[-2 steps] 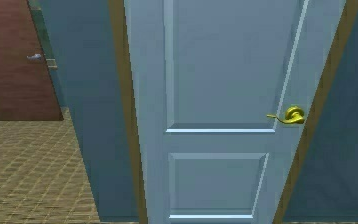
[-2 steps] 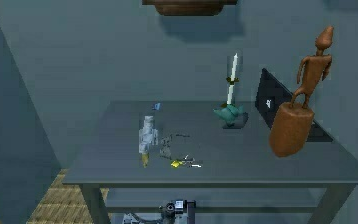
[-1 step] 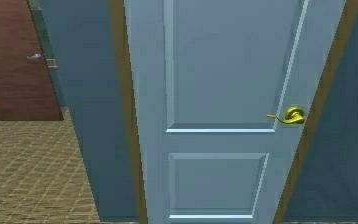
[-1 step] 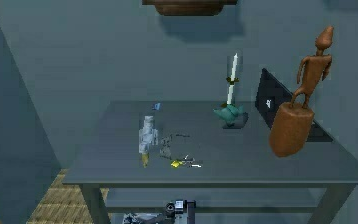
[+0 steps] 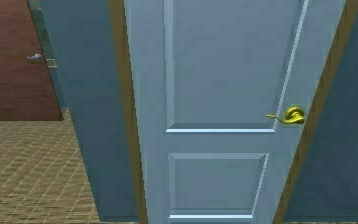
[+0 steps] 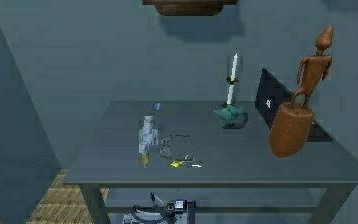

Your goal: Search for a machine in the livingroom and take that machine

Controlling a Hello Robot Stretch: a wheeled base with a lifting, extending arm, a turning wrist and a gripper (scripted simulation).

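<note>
— What's straight ahead?

— A pale blue panelled door [image 5: 217, 100], very close, with a brass lever handle [image 5: 292, 117] at the forward view's right. Brown trim runs down both its edges. Past it, at the left, a blue wall [image 5: 87, 90], and farther back a reddish-brown door [image 5: 22, 70] with a small metal handle [image 5: 35, 57]. The floor [image 5: 32, 170] there is tan and woven.

— And out to the side?

— A grey-blue counter [image 6: 107, 165] against a blue wall. Near its middle stands a small pale bottle-like thing [image 6: 148, 135], with a tiny blue bit [image 6: 157, 106] behind it and a scatter of small pieces [image 6: 179, 160], one yellow, just to its right. Farther back a white candle [image 6: 233, 68] stands upright in a teal holder [image 6: 230, 115]. At the right a brown wooden statue [image 6: 299, 100], a thin figure on a fat rounded base, stands near the front edge.

— Any machine?

— The nearest I can offer is a black flat panel [image 6: 271, 95], standing tilted at the back right of the counter, just behind the statue. It looks like a laptop's lid, but I can't say for sure.

— Anything else?

— A dark wooden shelf [image 6: 192, 6] on the wall above. Below the counter's front edge are some pale and dark shapes [image 6: 167, 209] that I can't make out.

— And the hand?

— How it stands, I cannot tell.
</note>
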